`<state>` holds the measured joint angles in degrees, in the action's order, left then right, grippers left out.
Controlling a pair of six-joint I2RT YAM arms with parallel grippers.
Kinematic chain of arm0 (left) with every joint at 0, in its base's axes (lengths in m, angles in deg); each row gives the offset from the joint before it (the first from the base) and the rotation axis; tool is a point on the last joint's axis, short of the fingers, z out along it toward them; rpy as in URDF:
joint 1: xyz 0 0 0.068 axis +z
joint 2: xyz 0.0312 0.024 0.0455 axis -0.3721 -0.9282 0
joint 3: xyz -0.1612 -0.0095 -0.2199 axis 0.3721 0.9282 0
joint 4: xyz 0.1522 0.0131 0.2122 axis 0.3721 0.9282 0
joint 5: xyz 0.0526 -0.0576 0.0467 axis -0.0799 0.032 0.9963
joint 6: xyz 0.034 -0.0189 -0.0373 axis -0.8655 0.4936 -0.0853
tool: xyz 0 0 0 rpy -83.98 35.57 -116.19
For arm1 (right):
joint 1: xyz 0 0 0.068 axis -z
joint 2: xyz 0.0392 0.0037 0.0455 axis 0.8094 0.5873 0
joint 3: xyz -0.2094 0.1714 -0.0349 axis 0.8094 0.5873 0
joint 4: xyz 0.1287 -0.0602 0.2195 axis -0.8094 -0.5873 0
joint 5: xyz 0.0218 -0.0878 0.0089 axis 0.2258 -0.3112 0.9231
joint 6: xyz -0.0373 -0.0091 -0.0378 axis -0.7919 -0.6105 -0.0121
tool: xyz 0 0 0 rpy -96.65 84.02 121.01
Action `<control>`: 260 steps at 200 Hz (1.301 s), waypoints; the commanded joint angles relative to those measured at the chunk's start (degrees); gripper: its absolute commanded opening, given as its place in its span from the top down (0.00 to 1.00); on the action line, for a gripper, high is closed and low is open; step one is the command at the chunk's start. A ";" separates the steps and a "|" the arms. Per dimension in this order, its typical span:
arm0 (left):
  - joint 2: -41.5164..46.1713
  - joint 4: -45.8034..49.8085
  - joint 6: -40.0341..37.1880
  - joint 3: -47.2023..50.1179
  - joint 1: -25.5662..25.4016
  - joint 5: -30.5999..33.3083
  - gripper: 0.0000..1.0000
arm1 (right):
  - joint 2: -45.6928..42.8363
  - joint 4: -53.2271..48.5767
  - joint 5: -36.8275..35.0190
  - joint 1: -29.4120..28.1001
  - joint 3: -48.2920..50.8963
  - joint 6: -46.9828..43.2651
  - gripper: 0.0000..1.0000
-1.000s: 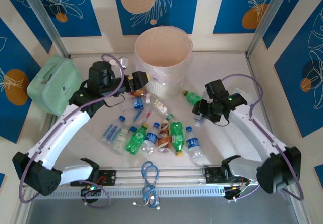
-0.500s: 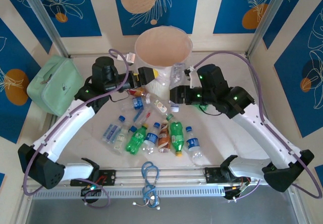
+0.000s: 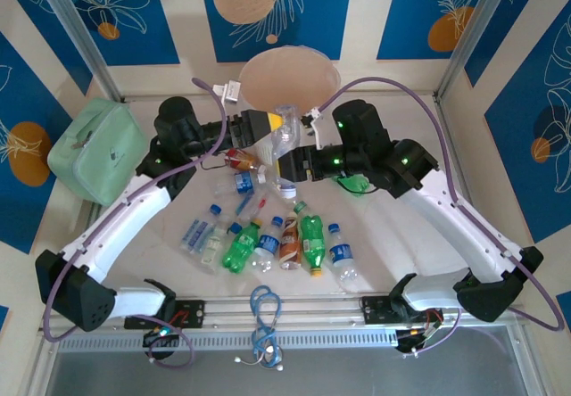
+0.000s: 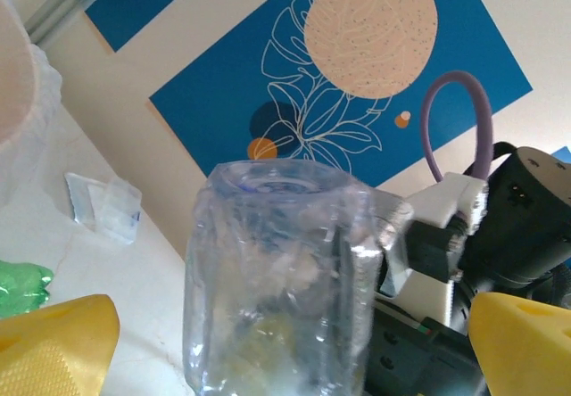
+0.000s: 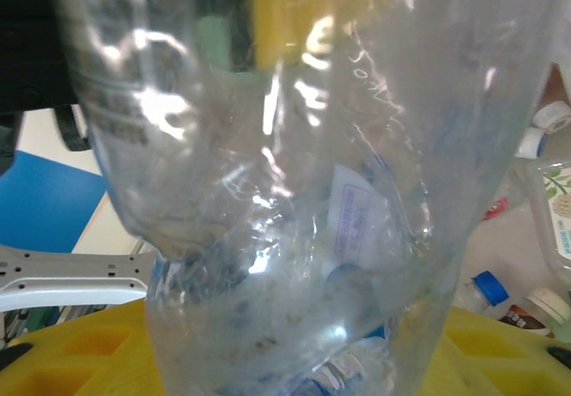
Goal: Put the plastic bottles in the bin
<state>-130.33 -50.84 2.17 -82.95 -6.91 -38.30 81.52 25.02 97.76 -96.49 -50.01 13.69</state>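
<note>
Inside the wide-spread left end effector sits a clear bottle, clamped by the right end effector.

In the right wrist view the clear bottle, blurred, runs off the top and bottom edges and leaves most of the yellow pads in view — from above it covers part of the front wall of the bin, and the labels on the loose bottles are too small to read.
</note>
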 commanded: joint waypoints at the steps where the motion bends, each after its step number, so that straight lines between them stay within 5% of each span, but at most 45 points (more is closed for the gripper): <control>1: -0.90 -3.50 1.43 0.49 -0.51 -2.86 0.00 | 0.58 -0.05 3.09 -1.00 -2.50 -1.17 0.42; 134: -2.88 -10.58 5.88 2.30 -0.95 -4.24 0.33 | 1.53 0.84 2.65 -1.49 -3.12 0.06 0.42; 193: -2.38 -8.73 5.73 3.60 -0.19 1.66 0.49 | 0.89 1.05 0.46 -1.49 -2.82 0.67 0.41; 205: -2.36 -8.64 6.97 4.21 0.25 4.07 0.49 | 0.52 1.10 -0.47 -1.49 -2.68 0.92 0.36; 226: -2.08 -6.35 9.24 4.10 1.55 8.89 0.50 | -1.19 1.19 -5.85 -1.12 -1.29 2.45 0.11; 260: 0.97 -3.81 12.67 5.06 3.77 18.54 0.46 | -6.99 7.19 -2.02 3.04 4.32 7.02 0.08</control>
<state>-132.52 -56.07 11.70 -78.36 -4.77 -28.58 79.18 27.31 94.35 -95.88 -48.68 17.06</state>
